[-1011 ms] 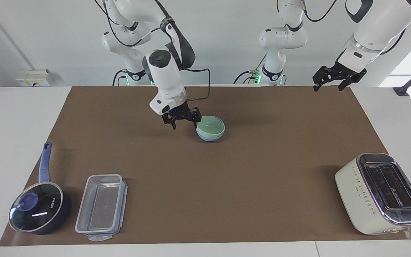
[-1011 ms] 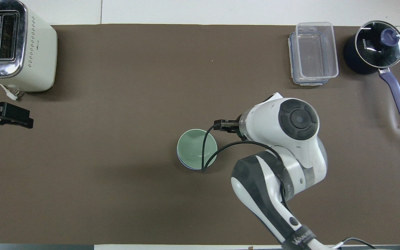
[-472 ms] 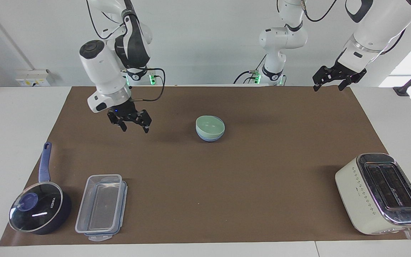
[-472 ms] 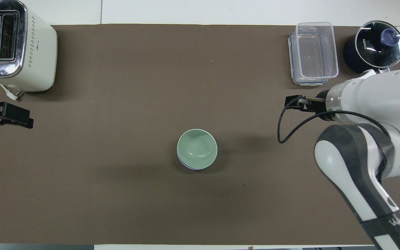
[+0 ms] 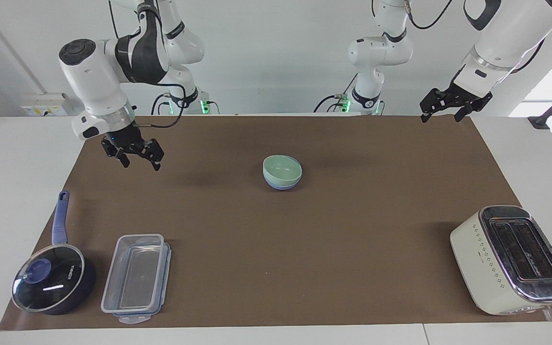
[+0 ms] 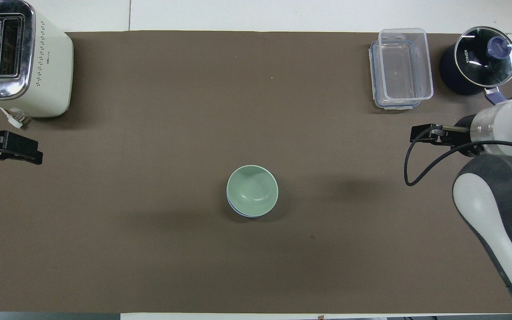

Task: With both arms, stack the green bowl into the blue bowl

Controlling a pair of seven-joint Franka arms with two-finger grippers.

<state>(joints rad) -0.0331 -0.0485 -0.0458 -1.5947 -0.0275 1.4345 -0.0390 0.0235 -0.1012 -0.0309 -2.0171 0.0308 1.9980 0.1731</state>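
Observation:
The green bowl [image 5: 281, 168] [image 6: 252, 189] sits nested inside the blue bowl [image 5: 282, 185] [image 6: 238, 212] on the middle of the brown mat; only a thin blue rim shows under it. My right gripper [image 5: 141, 165] [image 6: 417, 134] hangs open and empty over the mat toward the right arm's end, well apart from the bowls. Over the mat's edge at the left arm's end, my left gripper [image 5: 440, 119] [image 6: 37, 156] waits open with nothing in it.
A cream toaster [image 5: 511, 258] [image 6: 16, 58] stands at the left arm's end, farther from the robots. A clear lidded container [image 5: 137, 278] [image 6: 402, 66] and a dark blue saucepan [image 5: 53, 282] [image 6: 480, 60] stand at the right arm's end.
My right gripper has left the stacked bowls, risen and swung toward the right arm's end of the table. The bowls and the left arm have not moved.

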